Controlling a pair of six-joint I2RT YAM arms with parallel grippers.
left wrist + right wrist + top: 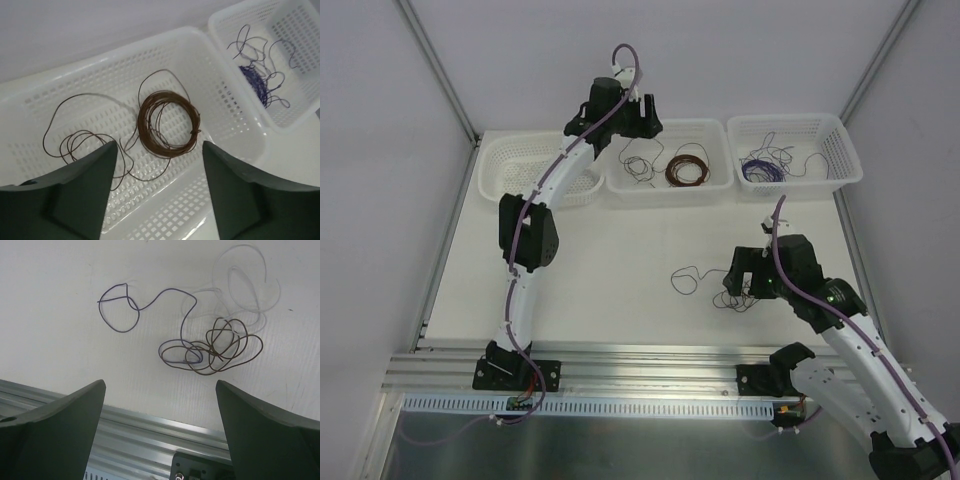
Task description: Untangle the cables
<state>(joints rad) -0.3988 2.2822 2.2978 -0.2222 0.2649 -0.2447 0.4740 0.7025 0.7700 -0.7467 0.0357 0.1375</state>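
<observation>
Hovering wide apart, right gripper (160, 384) sits nearest the cables (210, 347), tangle strung left-to-right close below; left gripper (160, 145) parted, far off.

- Baskets (670, 188) stand side by side along the top of the overhead view, walling that edge.
- A brown coil (167, 125) and loose wire (75, 142) lie in the middle basket (100, 64), below the left gripper (159, 147), jaws spread.
- Bare table (620, 250) mid-frame.
- Cables (210, 347) at lower right, under the right gripper (160, 385), jaws spread; rail (620, 365) just below.
</observation>
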